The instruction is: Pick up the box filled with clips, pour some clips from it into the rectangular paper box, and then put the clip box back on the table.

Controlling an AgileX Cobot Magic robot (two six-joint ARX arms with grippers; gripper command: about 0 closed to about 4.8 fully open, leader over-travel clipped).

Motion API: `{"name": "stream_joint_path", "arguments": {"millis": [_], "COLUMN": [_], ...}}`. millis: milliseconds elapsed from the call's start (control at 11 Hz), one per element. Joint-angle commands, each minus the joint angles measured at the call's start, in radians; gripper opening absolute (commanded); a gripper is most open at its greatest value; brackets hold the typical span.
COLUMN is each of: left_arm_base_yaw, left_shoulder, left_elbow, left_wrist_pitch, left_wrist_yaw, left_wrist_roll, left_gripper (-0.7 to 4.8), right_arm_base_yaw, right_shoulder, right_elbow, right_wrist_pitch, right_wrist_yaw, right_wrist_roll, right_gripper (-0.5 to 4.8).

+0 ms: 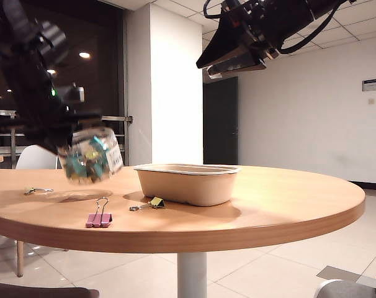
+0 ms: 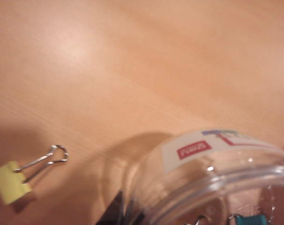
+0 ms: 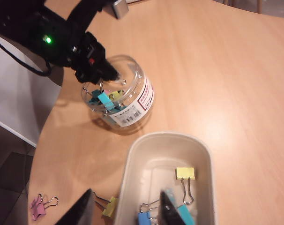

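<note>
Clip jar: your left gripper (image 3: 99, 72) is clamped on the rim of the box filled with clips (image 3: 123, 96), holding it tilted just above the table (image 1: 287, 205), left of the tray.
Jar contents: you can see teal and yellow clips (image 3: 107, 99) inside.
Paper tray: the rectangular paper box (image 3: 132, 173) sits upright near the table's middle; you have yellow and blue clips in it.
Loose clips: pink clip (image 1: 98, 217), yellow clip (image 1: 152, 203) beside the tray.
Right gripper (image 3: 125, 211): hangs high over the tray, fingers partly apart, holding nothing.
</note>
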Motion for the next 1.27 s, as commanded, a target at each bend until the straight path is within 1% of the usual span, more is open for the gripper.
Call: {"name": "stream_joint_path", "arguments": {"millis": [91,181,272,362,453,543,634,815,905,1086,1177,1267], "left_arm_base_yaw": [-0.001,0.0,0.0,0.0,0.001,0.047,0.104,0.128,0.14,0.138,0.137,0.137], "left_shoulder": [0.064,0.066,0.064,0.062,0.027,-0.005,0.026,0.048,0.125,0.155,0.248,0.262], "left_elbow": [0.005,0.006,0.046,0.064,0.129,0.142,0.142,0.142,0.142,0.142,0.142,0.142], "left_wrist_pitch": [0.047,0.047,0.002,-0.02,-0.083,-0.196,-0.2,-0.172,-0.144,-0.142,-0.133,-0.132], "left_wrist_yaw": [0.07,0.071,0.097,0.101,0.099,-0.031,-0.031,-0.026,-0.016,-0.016,-0.016,-0.016], "left_wrist_roll": [-0.029,-0.029,-0.03,-0.029,-0.029,-0.018,-0.031,-0.04,-0.037,-0.036,-0.037,-0.037], "left_gripper": [0.86,1.32,2.56,2.57,2.56,2.57,3.28,3.28,3.28,3.28,3.28,3.28], "right_arm_base_yaw": [0.002,0.002,0.002,0.002,0.002,0.002,0.002,0.002,0.002,0.002,0.002,0.002], "right_shoulder": [-0.007,-0.006,-0.006,-0.006,-0.006,-0.006,-0.007,-0.007,-0.007,-0.007,-0.007,-0.007], "right_elbow": [0.003,0.003,0.003,0.003,0.003,0.004,0.004,0.004,0.004,0.004,0.004,0.004], "right_wrist_pitch": [0.003,0.002,0.002,0.002,0.003,0.006,0.005,0.006,0.006,0.006,0.006,0.006], "right_wrist_yaw": [-0.007,-0.007,-0.007,-0.007,-0.006,-0.008,-0.009,-0.008,-0.008,-0.008,-0.007,-0.007], "right_wrist_roll": [-0.002,-0.002,-0.002,-0.002,-0.003,-0.002,-0.002,-0.002,-0.002,-0.002,-0.003,-0.003], "right_gripper": [1.8,1.8,1.8,1.8,1.8,1.8,1.8,1.8,1.8,1.8,1.8,1.8]}}
